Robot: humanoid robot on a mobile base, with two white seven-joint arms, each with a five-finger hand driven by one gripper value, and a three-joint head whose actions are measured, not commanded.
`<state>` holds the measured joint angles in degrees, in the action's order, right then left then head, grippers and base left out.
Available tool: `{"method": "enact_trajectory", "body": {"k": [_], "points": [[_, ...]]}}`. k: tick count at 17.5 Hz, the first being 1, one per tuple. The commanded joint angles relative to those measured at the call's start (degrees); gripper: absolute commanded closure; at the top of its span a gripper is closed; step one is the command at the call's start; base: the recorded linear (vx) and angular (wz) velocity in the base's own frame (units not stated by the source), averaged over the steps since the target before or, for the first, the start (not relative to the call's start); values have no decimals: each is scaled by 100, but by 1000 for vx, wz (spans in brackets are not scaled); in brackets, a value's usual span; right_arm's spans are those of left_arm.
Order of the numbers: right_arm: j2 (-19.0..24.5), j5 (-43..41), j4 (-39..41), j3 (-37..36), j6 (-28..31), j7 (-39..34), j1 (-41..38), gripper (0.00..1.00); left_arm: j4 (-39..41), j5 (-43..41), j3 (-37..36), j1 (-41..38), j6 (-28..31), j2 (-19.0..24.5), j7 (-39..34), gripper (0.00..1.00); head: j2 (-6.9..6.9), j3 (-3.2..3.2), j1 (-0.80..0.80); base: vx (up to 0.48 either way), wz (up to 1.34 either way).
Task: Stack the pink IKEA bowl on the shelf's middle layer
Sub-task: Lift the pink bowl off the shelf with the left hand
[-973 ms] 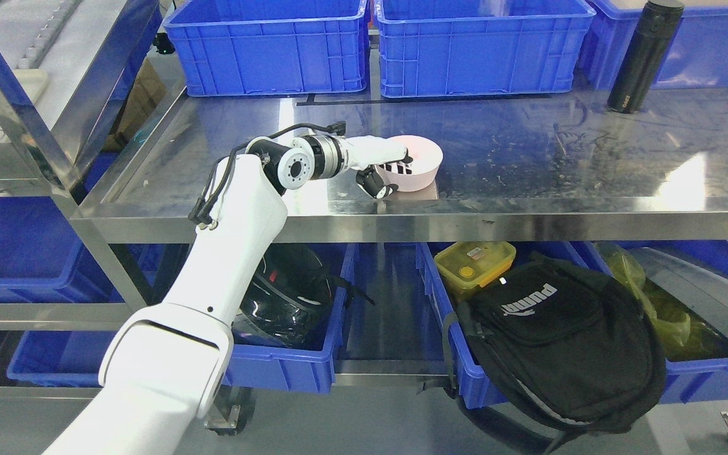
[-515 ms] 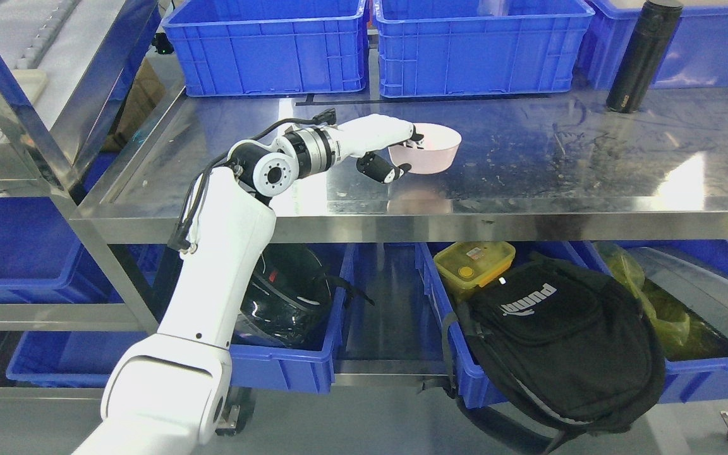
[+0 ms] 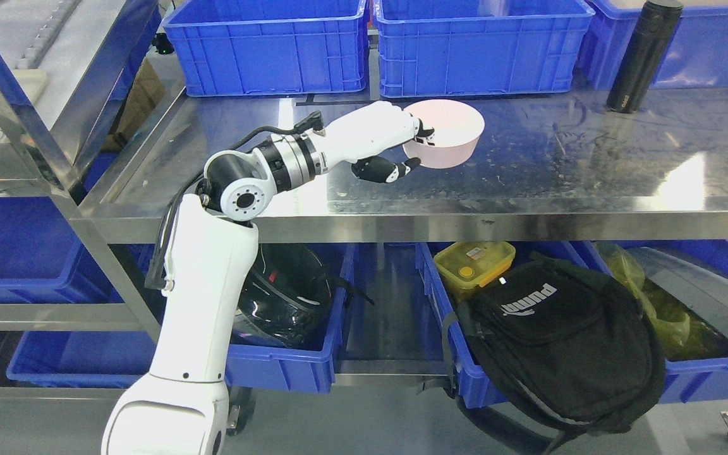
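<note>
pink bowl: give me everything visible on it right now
The pink bowl is a plain round bowl, pale pink, with a smooth matte look like plastic and nothing visible inside. It is tilted slightly, its opening facing up and toward the camera. The left hand grips its left rim, fingers over the edge and thumb under the outer wall. It appears held well above the steel shelf surface, in front of the right-hand blue crate, with a faint pink reflection beneath. Nothing else touches it.

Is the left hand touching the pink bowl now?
Touching. The head view shows the left hand gripping the pink bowl's left rim, thumb beneath.
</note>
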<state>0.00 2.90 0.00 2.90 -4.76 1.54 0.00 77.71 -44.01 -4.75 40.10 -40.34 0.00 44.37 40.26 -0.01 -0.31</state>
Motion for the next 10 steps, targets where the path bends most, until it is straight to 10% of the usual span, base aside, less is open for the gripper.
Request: {"method": "enact_trajectory", "body": {"k": [1, 10], "points": [[-100, 0, 100, 0, 2, -4, -123, 0, 1456, 358, 782, -599, -466, 100, 10, 99, 0, 0, 0, 0, 0], [-100, 0, 100, 0, 2, -4, -123, 0, 1475, 622, 1072, -1469, -466, 100, -33, 99, 0, 0, 0, 0, 8]]}}
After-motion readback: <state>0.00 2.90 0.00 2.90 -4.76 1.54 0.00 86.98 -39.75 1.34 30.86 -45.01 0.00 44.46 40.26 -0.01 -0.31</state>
